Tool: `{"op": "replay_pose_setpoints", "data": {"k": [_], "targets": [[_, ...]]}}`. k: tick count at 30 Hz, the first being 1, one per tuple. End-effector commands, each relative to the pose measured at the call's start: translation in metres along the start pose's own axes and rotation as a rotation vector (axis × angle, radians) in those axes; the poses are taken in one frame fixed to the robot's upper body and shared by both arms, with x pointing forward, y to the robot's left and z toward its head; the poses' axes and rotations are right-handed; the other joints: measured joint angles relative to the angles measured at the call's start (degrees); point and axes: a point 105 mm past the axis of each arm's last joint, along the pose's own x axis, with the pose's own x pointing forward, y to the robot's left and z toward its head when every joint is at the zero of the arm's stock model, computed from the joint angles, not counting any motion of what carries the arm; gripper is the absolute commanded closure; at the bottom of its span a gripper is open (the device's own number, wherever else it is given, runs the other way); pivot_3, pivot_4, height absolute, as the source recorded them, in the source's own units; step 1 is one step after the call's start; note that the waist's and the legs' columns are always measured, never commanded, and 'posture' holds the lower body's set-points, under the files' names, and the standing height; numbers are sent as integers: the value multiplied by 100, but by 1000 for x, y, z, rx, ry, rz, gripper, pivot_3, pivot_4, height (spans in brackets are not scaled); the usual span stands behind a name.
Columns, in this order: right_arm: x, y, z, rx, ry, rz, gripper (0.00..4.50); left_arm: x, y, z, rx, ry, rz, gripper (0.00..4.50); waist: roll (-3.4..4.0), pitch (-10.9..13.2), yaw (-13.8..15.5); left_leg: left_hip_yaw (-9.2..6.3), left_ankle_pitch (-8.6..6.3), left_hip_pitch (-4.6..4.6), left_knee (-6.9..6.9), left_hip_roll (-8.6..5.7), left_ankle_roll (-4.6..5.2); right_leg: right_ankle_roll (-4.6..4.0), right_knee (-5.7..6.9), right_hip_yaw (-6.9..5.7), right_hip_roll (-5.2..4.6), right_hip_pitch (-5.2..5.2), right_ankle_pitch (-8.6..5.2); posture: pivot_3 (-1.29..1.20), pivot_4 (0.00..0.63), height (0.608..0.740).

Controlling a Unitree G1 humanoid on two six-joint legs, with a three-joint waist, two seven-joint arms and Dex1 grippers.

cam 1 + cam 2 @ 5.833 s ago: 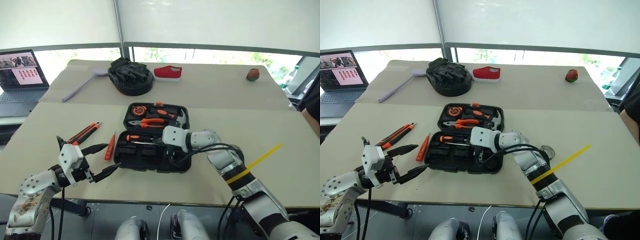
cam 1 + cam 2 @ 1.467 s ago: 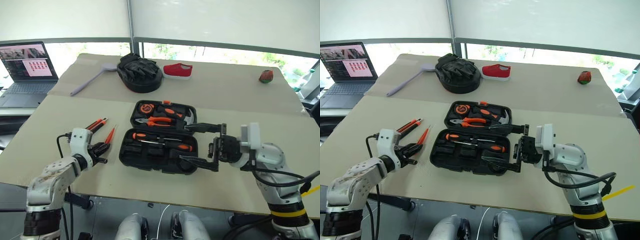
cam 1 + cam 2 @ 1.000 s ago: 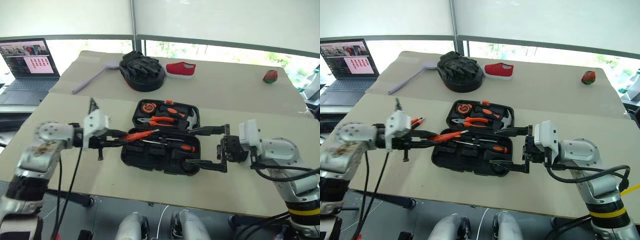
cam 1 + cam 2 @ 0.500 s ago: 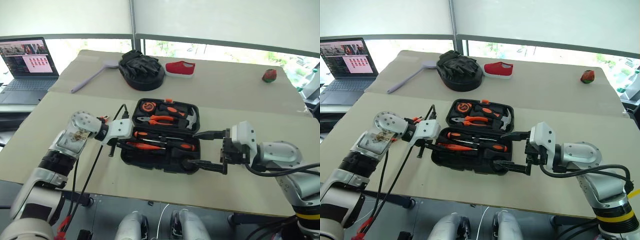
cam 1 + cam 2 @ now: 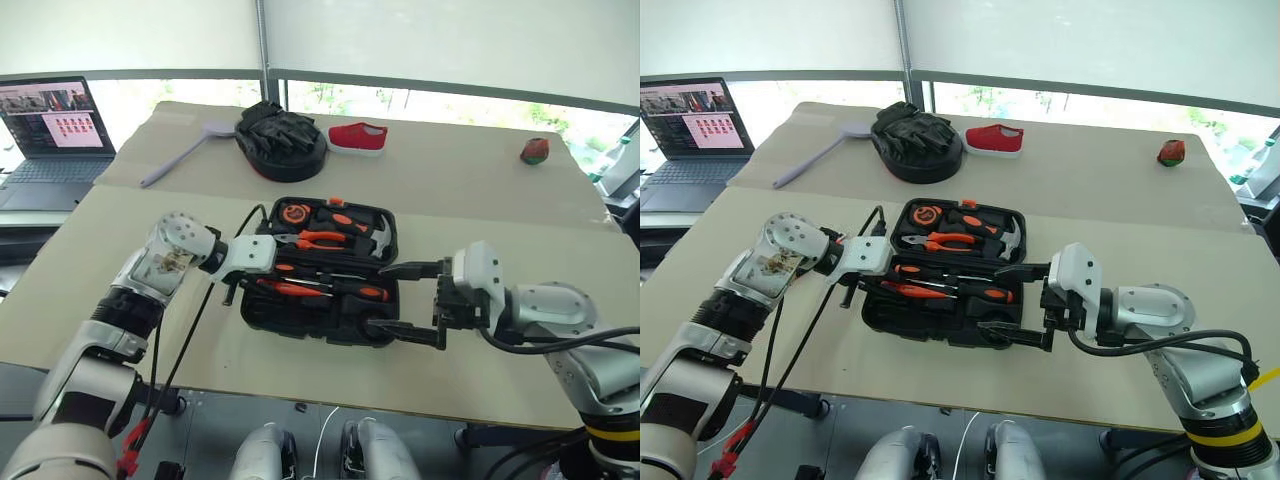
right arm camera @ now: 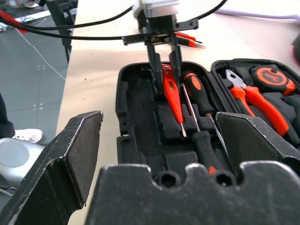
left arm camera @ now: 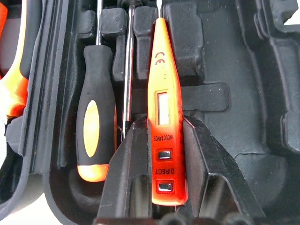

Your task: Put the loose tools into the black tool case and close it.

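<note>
While the black tool case point(image 5: 322, 280) lies open on the tabletop point(image 5: 480, 200), the left pincer point(image 6: 164, 58) reaches into its near half from the left end. Its two fingers point(image 7: 206, 173) are clamped on the butt end of a small all-orange screwdriver point(image 7: 164, 112), which lies along the moulded slots with its tip pointing toward the case's middle. Just beside it in the tray rests a black-and-orange screwdriver point(image 7: 93, 126). The far half of the case carries orange-handled pliers point(image 5: 318, 238), a tape measure point(image 5: 293, 212) and a hammer point(image 5: 378, 236). The right pincer point(image 5: 408, 300) hangs at the case's right end, its fingers spread wide and holding nothing. At the far side of the tabletop lie a round black mitt point(image 5: 281, 140), a lilac utensil point(image 5: 185, 155), a red shoe point(image 5: 358, 137) and a small red-green object point(image 5: 533, 150); a laptop point(image 5: 50, 130) stands at far left.
</note>
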Motion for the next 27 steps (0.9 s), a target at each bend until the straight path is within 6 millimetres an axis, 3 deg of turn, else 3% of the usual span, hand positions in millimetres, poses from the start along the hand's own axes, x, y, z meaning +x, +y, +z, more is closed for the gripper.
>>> {"op": "replay_pose_setpoints", "data": {"k": [1, 7, 12, 15, 18, 21, 26, 27], "targets": [[1, 2, 10, -35, -24, 5, 0, 6, -13, -15, -22, 84, -50, 2660, 0, 0, -2, 0, 0, 0, 1, 0, 0, 0, 0, 0, 0, 0, 0, 0, 150, 740], [3, 4, 8, -29, -29, 11, 0, 0, 2, 17, 8, -133, 80, 755, 1, -1, -13, 0, 0, -2, 3, 0, 1, 0, 0, 2, 1, -1, 1, 0, 150, 740], [1, 5, 5, -17, -21, 23, 0, -20, -4, 32, -25, -238, 92, 755, 1, 0, -12, 0, -8, -36, 54, 5, 14, 6, 5, -7, 6, -12, 4, 0, 150, 740], [0, 5, 3, -14, -21, 23, 0, -23, 0, 32, -66, -272, 157, 755, 1, -1, -10, 0, -12, -36, 61, 4, 21, 16, 4, -1, 2, -10, 10, 0, 150, 740], [1, 5, 2, -11, -32, 23, 0, -16, 6, 31, -174, -377, 220, 1526, 1, -1, -2, 0, -17, -29, 61, 3, 30, 22, 4, 0, -1, -3, 12, 0, 150, 740], [0, 5, 2, -10, -34, 22, 0, -9, 8, 26, -233, -403, 259, 2591, 0, 0, -2, 0, -19, -31, 62, 1, 33, 26, 3, 1, 0, -2, 15, 0, 150, 740], [-4, 4, 0, -12, -29, 9, 0, 8, -5, 6, -304, -373, 232, 4465, 1, -1, -18, 2, -19, -33, 65, 2, 32, 24, 2, 0, 2, -4, 16, 0, 150, 740], [-4, 4, 0, -14, -31, 6, 0, 9, -5, 6, -304, -370, 234, 4465, 1, -1, -20, 2, -18, -33, 65, 2, 32, 24, 2, 0, 2, -4, 16, 0, 150, 740]]}}
